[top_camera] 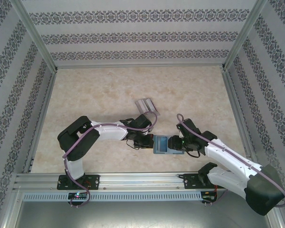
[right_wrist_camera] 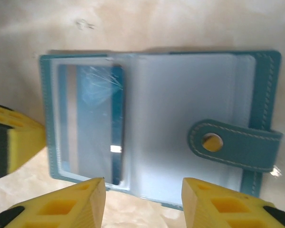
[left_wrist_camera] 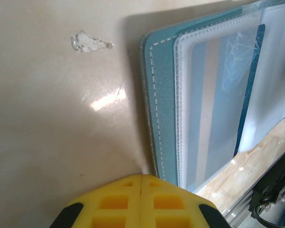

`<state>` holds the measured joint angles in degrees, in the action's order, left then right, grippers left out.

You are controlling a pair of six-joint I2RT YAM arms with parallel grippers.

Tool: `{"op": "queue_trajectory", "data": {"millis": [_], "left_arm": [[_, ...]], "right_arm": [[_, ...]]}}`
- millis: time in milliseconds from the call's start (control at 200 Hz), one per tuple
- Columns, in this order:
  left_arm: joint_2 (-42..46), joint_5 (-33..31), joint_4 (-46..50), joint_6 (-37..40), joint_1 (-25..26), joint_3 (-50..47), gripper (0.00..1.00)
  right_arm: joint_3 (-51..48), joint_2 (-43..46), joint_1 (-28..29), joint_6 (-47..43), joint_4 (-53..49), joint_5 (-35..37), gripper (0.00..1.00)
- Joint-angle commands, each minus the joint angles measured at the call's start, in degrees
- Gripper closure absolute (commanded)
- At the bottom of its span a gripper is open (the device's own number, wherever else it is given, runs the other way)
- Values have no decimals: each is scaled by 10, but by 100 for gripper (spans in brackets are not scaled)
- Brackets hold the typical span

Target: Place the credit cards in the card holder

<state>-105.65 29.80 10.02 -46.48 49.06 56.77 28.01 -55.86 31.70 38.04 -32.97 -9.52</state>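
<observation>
While shut left jaws pinch the holder's left edge at lower centre, half-open, empty right jaws should lift straight up.

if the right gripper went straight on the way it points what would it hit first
Probably the open card holder: the right gripper points at its clear sleeves, near the lower edge. The gap between them is hard to judge.

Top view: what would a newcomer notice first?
An open teal-blue folding wallet lies by the beige table's near edge, a card showing through its clear plastic sleeves. Beyond it sits a fan of plain grey cards. The right gripper's yellow fingers stand apart at the wallet's edge.
</observation>
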Motion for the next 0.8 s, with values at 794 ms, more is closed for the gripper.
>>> {"op": "queue_trajectory", "data": {"millis": [794], "left_arm": [[32, -40, 0, -2, -13, -39, 96]], "right_arm": [[6, -94, 72, -3, 155, -74, 62]]}}
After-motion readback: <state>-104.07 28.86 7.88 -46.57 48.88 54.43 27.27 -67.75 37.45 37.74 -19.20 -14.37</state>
